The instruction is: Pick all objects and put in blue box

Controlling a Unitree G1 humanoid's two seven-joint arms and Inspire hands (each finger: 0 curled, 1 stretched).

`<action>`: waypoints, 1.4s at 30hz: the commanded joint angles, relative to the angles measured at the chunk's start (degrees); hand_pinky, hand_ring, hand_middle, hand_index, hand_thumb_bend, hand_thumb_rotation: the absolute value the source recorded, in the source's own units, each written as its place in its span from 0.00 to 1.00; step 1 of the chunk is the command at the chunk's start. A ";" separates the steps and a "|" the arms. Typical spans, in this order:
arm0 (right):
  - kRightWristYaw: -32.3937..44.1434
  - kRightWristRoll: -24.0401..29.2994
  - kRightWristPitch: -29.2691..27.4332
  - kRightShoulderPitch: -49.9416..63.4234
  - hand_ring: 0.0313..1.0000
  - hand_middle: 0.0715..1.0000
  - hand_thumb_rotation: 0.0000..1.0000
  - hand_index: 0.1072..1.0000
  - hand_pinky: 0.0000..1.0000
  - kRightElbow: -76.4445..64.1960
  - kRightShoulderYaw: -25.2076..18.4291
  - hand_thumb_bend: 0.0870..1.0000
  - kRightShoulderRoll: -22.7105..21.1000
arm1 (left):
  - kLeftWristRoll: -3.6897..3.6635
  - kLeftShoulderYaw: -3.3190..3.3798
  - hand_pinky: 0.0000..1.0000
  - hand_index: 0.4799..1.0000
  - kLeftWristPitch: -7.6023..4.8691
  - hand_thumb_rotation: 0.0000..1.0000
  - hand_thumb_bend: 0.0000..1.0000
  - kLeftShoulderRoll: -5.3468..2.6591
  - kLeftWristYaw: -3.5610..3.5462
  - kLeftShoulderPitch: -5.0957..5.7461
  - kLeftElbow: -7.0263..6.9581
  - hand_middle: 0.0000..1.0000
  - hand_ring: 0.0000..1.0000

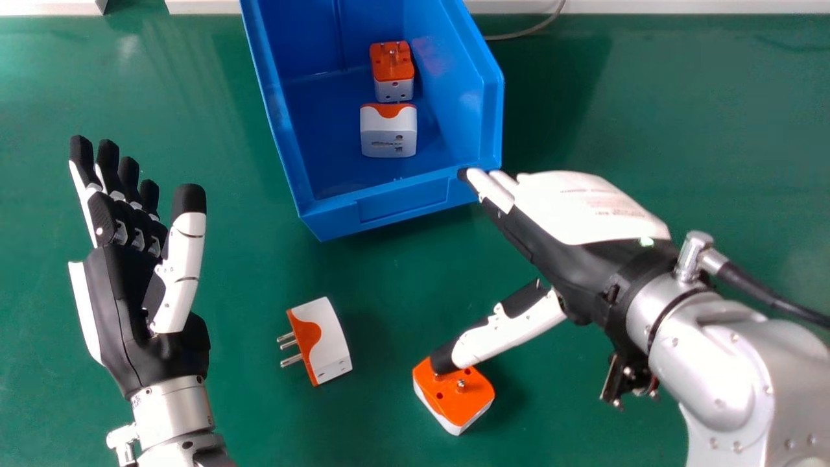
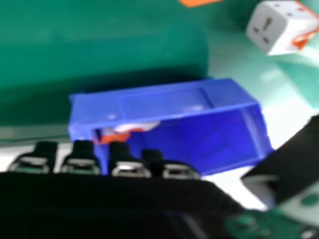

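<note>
Picking seemed in hand: our right hand (image 1: 590, 207), released, had thumb over near orange-faced adapter (image 1: 455, 406), contact unclear. Next, we likely needed lower palm, then firm grasp. Left, white-sided adapter (image 1: 332, 344) lay on green tabletop (image 1: 648, 123); our left hand (image 1: 113, 292) idle, relaxed. Farther, blue box (image 1: 402, 202) held two adapters (image 1: 388, 137). Behind, cable (image 1: 533, 28).

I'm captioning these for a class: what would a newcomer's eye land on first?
Probably the blue box at the head view's top middle, with two orange-and-white adapters inside. Next, the right hand, reaching from the right edge, its fingers by the box's near corner.
</note>
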 commanded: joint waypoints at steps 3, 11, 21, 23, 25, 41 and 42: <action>0.14 -2.26 -2.38 0.91 1.00 1.00 0.58 1.00 1.00 0.10 2.10 1.00 0.94 | 0.89 -0.31 1.00 1.00 -0.10 0.41 0.64 -0.96 0.04 0.37 -0.97 1.00 1.00; 0.58 -4.48 -3.40 1.91 1.00 1.00 0.60 1.00 1.00 1.04 3.74 1.00 3.66 | 0.88 -0.47 1.00 1.00 0.59 0.42 0.65 -1.13 0.15 0.78 -1.99 1.00 1.00; -3.35 -17.49 -7.11 3.86 1.00 1.00 0.60 1.00 0.98 7.22 10.76 1.00 6.53 | 0.50 -0.62 1.00 1.00 1.22 0.42 0.65 -0.98 0.07 0.47 -2.16 1.00 1.00; -4.28 -19.35 -6.84 4.18 1.00 1.00 0.59 1.00 0.96 9.41 11.54 1.00 8.03 | 0.41 -0.63 1.00 1.00 1.11 0.42 0.65 -0.95 -0.07 0.32 -2.05 1.00 1.00; -4.87 -20.68 -6.70 4.21 1.00 1.00 0.59 1.00 0.96 11.53 11.94 1.00 9.14 | 0.47 -0.63 1.00 1.00 1.08 0.42 0.65 -0.94 -0.07 0.16 -2.00 1.00 1.00; -15.85 -24.63 -7.53 2.40 0.94 0.97 0.49 0.96 0.86 25.33 13.19 1.00 9.22 | 0.90 -0.62 1.00 1.00 0.71 0.42 0.65 -1.25 0.28 -0.57 -1.32 1.00 1.00; -18.20 -25.41 -7.49 2.77 0.94 0.97 0.49 0.96 0.86 25.98 13.58 1.00 8.68 | 0.83 -0.64 1.00 1.00 0.74 0.42 0.65 -1.29 0.27 -0.57 -1.37 1.00 1.00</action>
